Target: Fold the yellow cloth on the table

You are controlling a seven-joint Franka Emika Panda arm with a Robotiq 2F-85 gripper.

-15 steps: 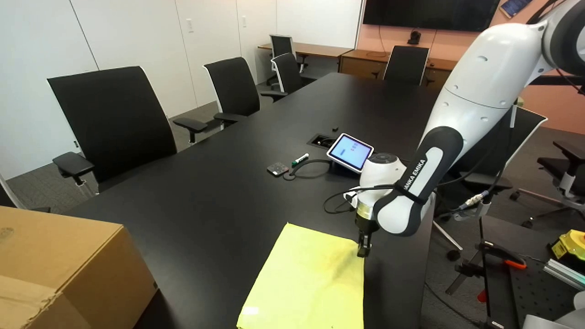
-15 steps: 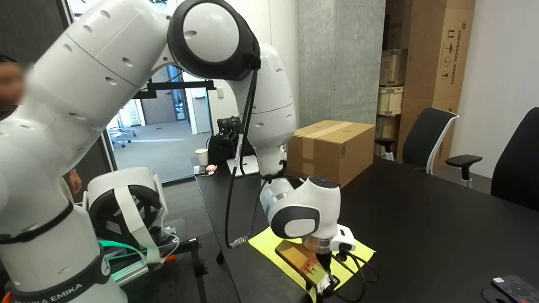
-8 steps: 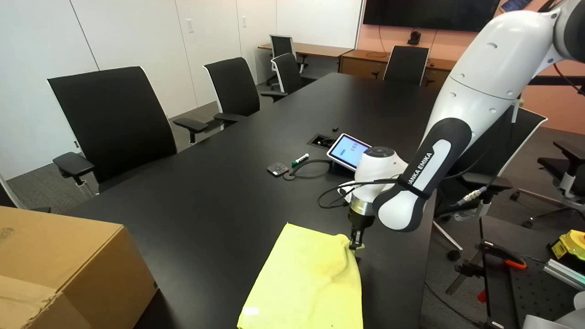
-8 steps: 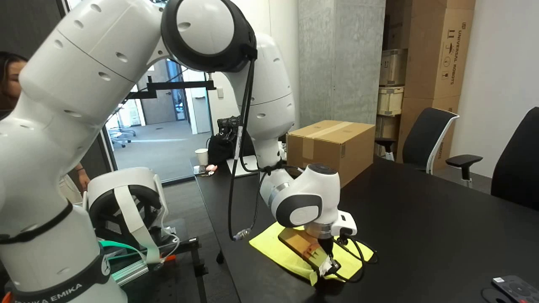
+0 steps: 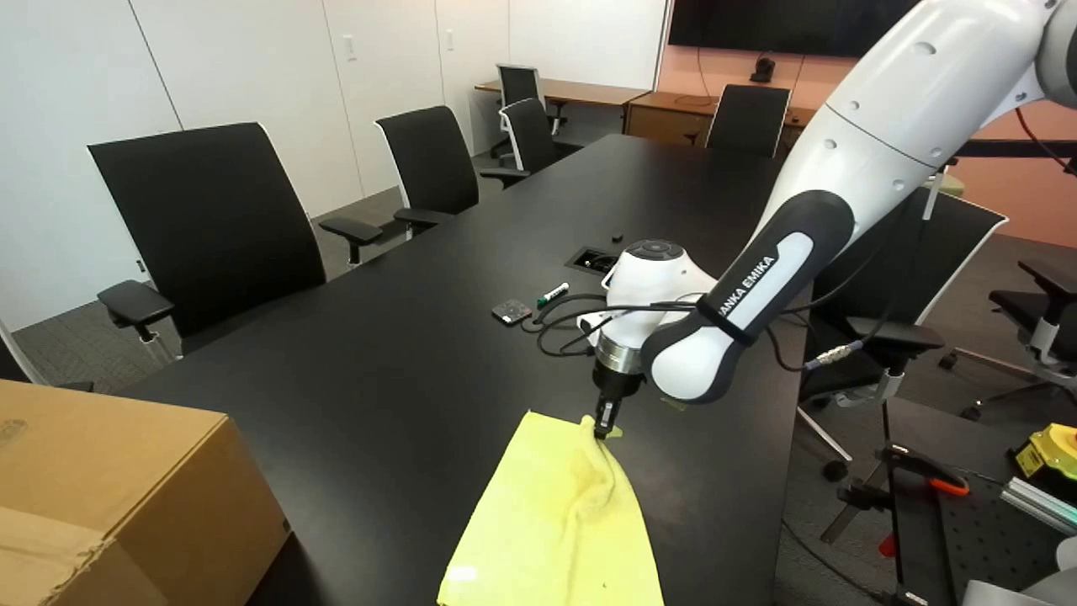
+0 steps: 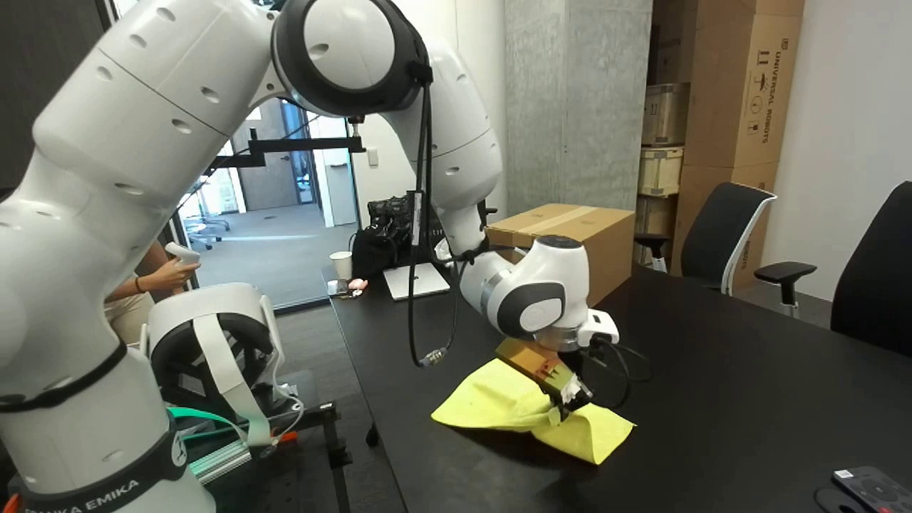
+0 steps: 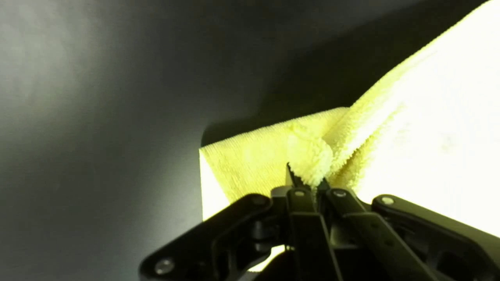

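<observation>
While the yellow cloth (image 5: 530, 522) is pinched, fold judged only part done

Though a fold has prob. been started, no flat, squared-off result is shown. In an exterior view the cloth is seen on the table (image 5: 379, 421), btm ctr of frame, lower end cut off, w/ creases gathered nr its upper right corner. In the wrist view a tuft is nipped by the gripper (image 7: 307, 178), just rt of ctr; a loose flap is spread toward frame left. Whether layers are already doubled can't be told. Left to do, prob.: gathered part to be carried over & laid down, grip released, edges lined up, wrinkles smoothed.
</observation>
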